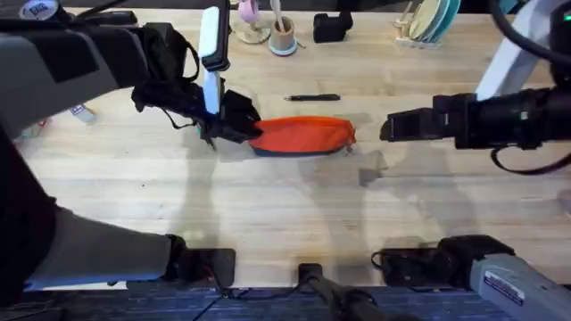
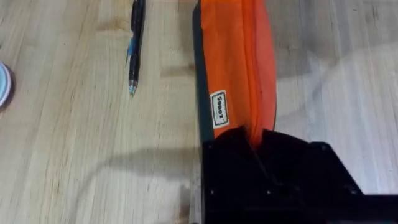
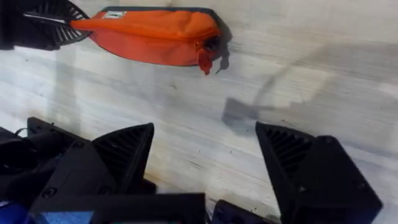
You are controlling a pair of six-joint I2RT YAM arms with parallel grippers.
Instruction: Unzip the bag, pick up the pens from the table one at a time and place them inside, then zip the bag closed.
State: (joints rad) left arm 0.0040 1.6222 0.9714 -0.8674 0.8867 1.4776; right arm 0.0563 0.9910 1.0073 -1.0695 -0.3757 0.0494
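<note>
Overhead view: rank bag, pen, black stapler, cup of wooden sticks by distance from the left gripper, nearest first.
1. The bag: its end is in the left gripper.
2. The pen: on the table beyond the bag.
3. Cup of wooden sticks at the far edge.
4. Black stapler, farther right along that edge.

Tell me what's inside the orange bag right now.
Nothing can be told: the bag looks zipped, so its contents are covered. One pen lies on the table behind it. The left end effector grips the bag's end.
</note>
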